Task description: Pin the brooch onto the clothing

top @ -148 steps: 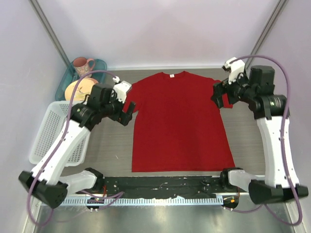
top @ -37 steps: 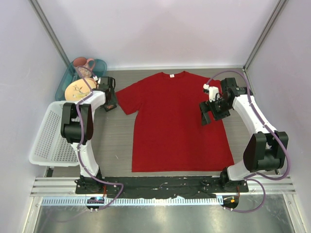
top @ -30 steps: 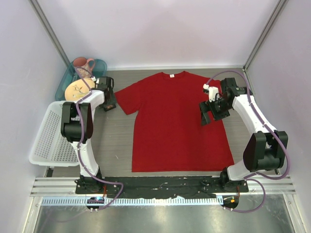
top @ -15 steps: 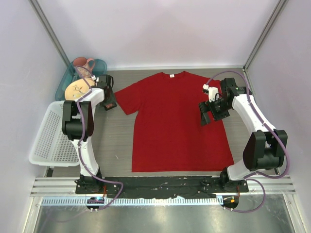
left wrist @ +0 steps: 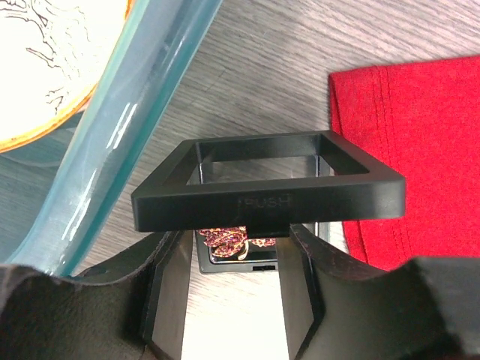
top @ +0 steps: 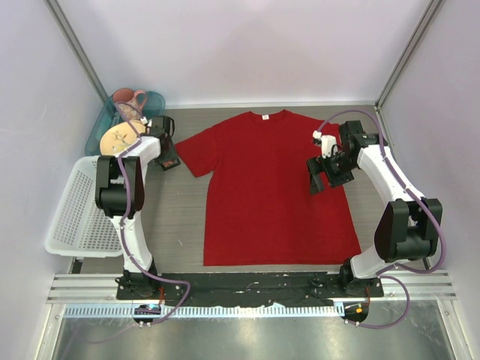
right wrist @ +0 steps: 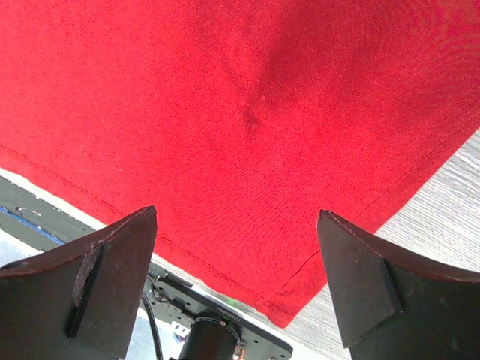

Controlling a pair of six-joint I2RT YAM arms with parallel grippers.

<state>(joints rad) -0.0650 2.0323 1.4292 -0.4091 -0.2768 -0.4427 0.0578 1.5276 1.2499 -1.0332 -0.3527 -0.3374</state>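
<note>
Brooch [left wrist: 232, 240] sat in its open black box [left wrist: 270, 199] beside the red T-shirt [top: 270, 187] sleeve, my left claw [top: 168, 156] straddling the box, grip unclear, right claw [right wrist: 237, 214] spread wide above the shirt; I judged pickup pending, needing a delicate pinch.

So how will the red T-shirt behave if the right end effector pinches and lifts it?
Probably floppy: the T-shirt lies flat as thin fabric, so only a tent would likely rise under the right end effector. If pushed, it likely bunches rather than slides; a small pucker shows in the wrist view.
</note>
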